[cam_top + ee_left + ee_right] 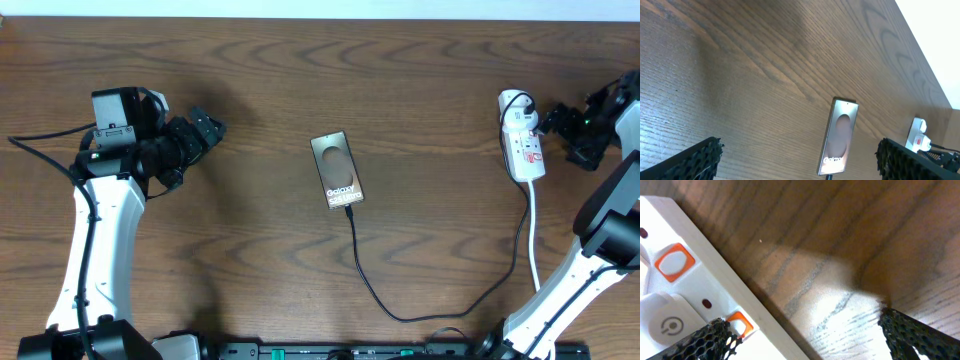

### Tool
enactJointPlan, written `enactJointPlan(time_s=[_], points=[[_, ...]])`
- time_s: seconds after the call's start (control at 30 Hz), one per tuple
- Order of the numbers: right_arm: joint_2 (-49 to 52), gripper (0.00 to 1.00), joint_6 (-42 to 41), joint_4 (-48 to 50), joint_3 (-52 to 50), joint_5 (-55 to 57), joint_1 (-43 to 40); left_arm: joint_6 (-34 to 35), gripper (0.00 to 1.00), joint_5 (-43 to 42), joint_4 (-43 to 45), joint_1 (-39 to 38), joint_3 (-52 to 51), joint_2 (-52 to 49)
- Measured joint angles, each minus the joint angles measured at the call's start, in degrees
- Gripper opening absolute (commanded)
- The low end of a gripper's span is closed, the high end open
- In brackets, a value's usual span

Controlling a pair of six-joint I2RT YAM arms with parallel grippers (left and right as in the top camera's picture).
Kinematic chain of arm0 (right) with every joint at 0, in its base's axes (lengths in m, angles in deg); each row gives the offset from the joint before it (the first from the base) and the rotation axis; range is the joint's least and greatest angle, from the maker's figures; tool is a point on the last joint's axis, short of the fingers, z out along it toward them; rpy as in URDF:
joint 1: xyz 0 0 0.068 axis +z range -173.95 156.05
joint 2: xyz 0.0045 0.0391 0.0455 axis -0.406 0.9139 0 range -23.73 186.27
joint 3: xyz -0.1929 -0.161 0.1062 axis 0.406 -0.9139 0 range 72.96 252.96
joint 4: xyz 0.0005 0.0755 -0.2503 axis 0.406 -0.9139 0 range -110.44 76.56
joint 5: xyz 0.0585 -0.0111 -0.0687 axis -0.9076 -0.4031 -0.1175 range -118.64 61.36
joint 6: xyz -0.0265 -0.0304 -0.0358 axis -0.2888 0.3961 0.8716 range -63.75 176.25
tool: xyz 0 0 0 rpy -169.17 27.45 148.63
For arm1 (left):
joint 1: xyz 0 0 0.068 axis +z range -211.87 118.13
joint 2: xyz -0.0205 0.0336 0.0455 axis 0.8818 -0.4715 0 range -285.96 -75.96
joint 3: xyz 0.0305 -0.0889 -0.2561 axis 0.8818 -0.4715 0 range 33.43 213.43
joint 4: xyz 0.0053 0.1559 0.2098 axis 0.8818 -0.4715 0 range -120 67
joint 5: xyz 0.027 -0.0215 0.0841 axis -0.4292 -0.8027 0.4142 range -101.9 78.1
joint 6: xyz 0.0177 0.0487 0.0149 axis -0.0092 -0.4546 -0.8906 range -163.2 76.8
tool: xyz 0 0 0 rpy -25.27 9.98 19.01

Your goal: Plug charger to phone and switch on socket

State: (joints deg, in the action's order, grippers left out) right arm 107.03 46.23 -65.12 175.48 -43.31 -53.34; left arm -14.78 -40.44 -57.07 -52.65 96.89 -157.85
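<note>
The phone (337, 170) lies flat mid-table, brown screen up with white "Galaxy" text. The thin black charger cable (380, 296) has its small plug at the phone's near end and curves right up to the white socket strip (524, 144) at the far right. My left gripper (205, 128) is open and empty, well left of the phone; the left wrist view shows the phone (839, 137) between its spread fingers, farther off. My right gripper (563, 122) is open just right of the strip; in the right wrist view one finger overlaps the strip (685, 287) by an orange-framed switch (740, 322).
The strip's white cord (533, 235) runs toward the table's near edge. A black-and-white plug (518, 103) sits at the strip's far end. The table is dark wood with a pale wall beyond its far edge.
</note>
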Motion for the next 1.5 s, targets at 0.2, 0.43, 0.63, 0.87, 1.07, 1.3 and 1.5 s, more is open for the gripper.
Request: enactJointPlan(time_s=[0.2,0.43,0.63,0.87,1.07,1.3,1.5], points=[[0.0,0.99,0.0,-0.61,0.07,-0.24,-0.13,0.0,0.98,0.0,0.0,0.0,0.0,0.0],[0.0,0.99,0.0,-1.16,0.13,-0.28,-0.11,0.0,0.98,0.0,-0.02,0.0,0.0,0.0],[0.0,0.99,0.0,-1.86,0.17,0.31,0.09,0.0,0.98,0.0,0.0,0.0,0.0,0.0],[-0.33,0.99,-0.55,-2.47,0.5,4.35,1.46,0.0,0.98,0.0,-0.02,0.0,0.0,0.0],[-0.39,0.99,-1.79,-2.75,0.57,5.46,1.64,-0.02,0.98,0.0,0.0,0.0,0.0,0.0],[-0.42,0.99,2.51,-6.8,1.6,5.97,1.7,0.0,0.98,0.0,0.0,0.0,0.0,0.0],[0.09,0.99,9.33,-16.61,4.04,7.72,1.33,0.0,0.98,0.0,-0.02,0.0,0.0,0.0]])
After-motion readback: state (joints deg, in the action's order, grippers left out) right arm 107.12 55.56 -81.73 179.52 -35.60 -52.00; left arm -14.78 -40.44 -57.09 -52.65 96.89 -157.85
